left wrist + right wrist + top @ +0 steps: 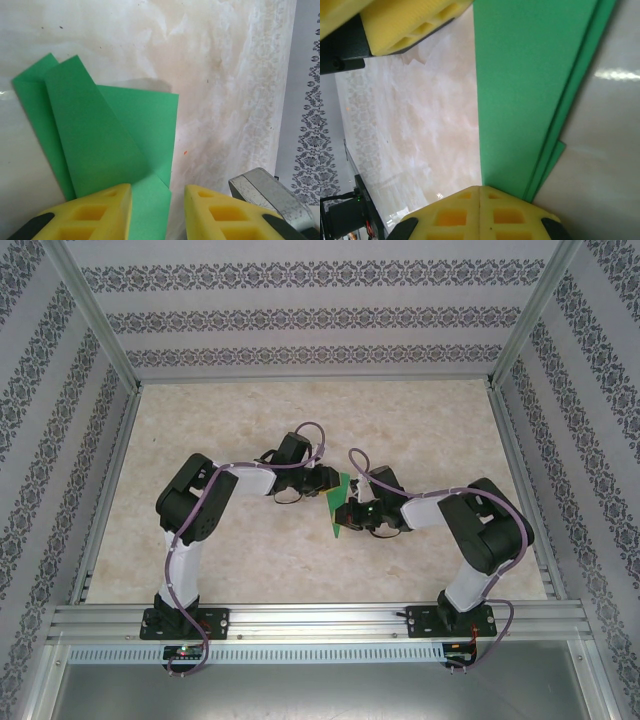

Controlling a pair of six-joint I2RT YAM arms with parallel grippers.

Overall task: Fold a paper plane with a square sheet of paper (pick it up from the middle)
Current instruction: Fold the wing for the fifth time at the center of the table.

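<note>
The green sheet of paper (337,523) lies flat on the table between both arms, folded into long overlapping flaps (100,140). My left gripper (325,488) is low over its far end. In the left wrist view its yellow fingers stand apart (157,192); one covers the paper and a strip of the paper runs into the gap. My right gripper (352,512) is shut, its yellow tips (480,189) meeting at the near corner of the paper (530,90). I cannot tell if they press on it. A left finger (410,25) shows at the top of the right wrist view.
The beige marbled table (220,420) is fenced by aluminium rails (515,440) and patterned walls (300,310). A grey metal part (265,195) sits just right of my left fingers. Open tabletop lies behind and to both sides of the arms.
</note>
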